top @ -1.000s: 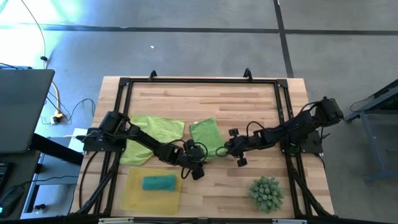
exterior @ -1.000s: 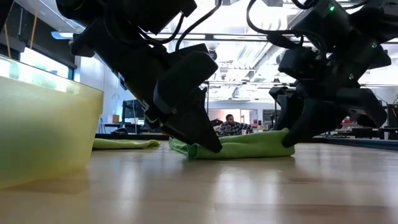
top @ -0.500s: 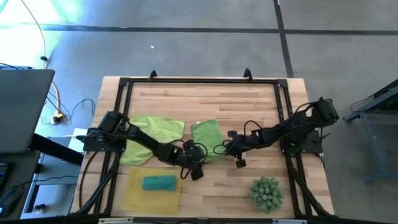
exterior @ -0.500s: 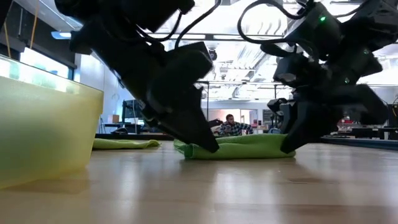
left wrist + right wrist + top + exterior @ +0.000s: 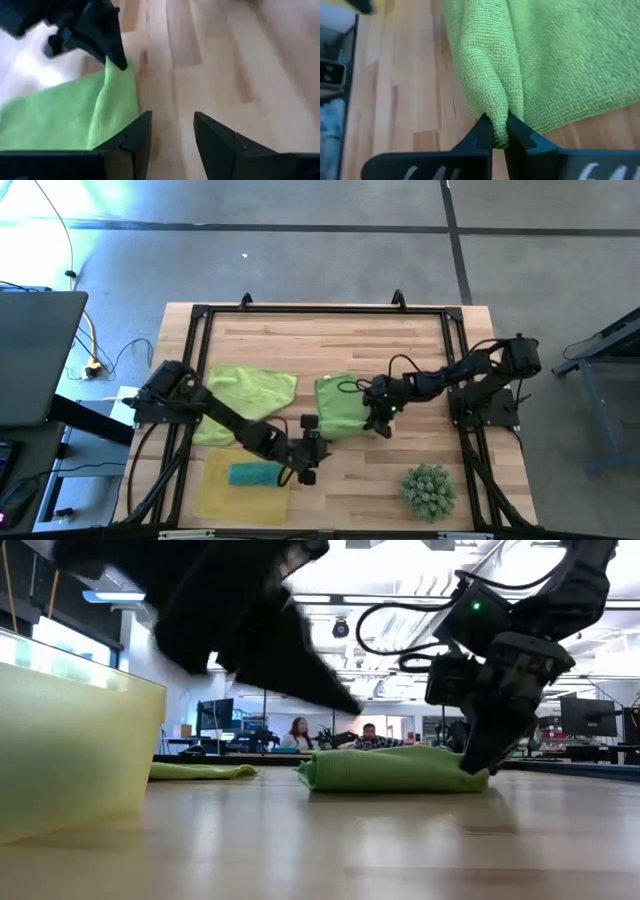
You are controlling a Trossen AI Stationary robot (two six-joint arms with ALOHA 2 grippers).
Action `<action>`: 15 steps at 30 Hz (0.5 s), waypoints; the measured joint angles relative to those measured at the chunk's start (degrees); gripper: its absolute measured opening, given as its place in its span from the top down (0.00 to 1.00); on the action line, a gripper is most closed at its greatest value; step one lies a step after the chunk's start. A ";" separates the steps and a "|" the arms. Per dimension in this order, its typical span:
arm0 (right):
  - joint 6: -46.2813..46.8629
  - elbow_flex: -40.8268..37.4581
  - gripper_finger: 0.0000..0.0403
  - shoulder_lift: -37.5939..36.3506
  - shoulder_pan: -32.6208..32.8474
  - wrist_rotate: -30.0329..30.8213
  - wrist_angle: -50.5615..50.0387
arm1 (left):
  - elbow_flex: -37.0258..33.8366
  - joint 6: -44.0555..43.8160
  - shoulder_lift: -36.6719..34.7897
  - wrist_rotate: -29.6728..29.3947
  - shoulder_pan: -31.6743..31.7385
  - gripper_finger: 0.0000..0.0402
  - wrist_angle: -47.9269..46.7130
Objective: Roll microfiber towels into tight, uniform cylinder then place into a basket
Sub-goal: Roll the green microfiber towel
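Observation:
A folded green towel (image 5: 338,405) lies flat on the wooden table near its middle. My right gripper (image 5: 376,423) is shut on the towel's near right corner. My left gripper (image 5: 305,470) hangs open above the table, just near of the towel and right of the basket (image 5: 215,500), with nothing between its fingers (image 5: 172,132). The yellow basket holds a rolled teal towel (image 5: 255,473). A second green towel (image 5: 245,393) lies spread at the left. My right gripper pinches a bunched-up fold (image 5: 495,107) at the towel's near right corner between its two fingers. The fingers slant down from the table's right side. The pinched fold stands a little raised (image 5: 465,755), and the rest of the towel lies on the table.
A spiky green plant (image 5: 430,490) stands at the near right. A black frame (image 5: 320,310) runs round the tabletop. Bare wood lies between the towel and the near edge. People sit in the room beyond the table (image 5: 375,738).
My left gripper has lifted off the towel's left end and drawn back toward the near edge, rolling as it went, still open. My right gripper has rolled, moved in on the towel's near right corner and shut on it, bunching the cloth there.

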 joint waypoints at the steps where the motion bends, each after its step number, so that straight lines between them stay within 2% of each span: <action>1: 1.20 0.00 0.99 0.02 -0.44 -0.43 0.00 | -0.13 1.83 0.51 -2.16 -0.28 0.67 -0.48; 4: 2.64 0.00 0.99 0.02 -1.22 -0.74 -0.41 | -0.16 2.99 2.25 -7.63 -0.04 0.67 -0.45; 6: 2.65 0.00 0.99 0.00 -1.50 -0.77 -0.64 | -0.14 2.64 3.04 -9.18 0.54 0.67 -0.41; 9: 2.65 0.00 0.99 0.00 -1.52 -0.68 -0.70 | -0.14 1.63 4.02 -9.26 1.76 0.67 -0.56; 15: 2.65 0.02 0.99 -0.05 -1.52 -0.50 -0.87 | -0.06 -1.17 4.66 -4.56 4.31 0.65 -1.25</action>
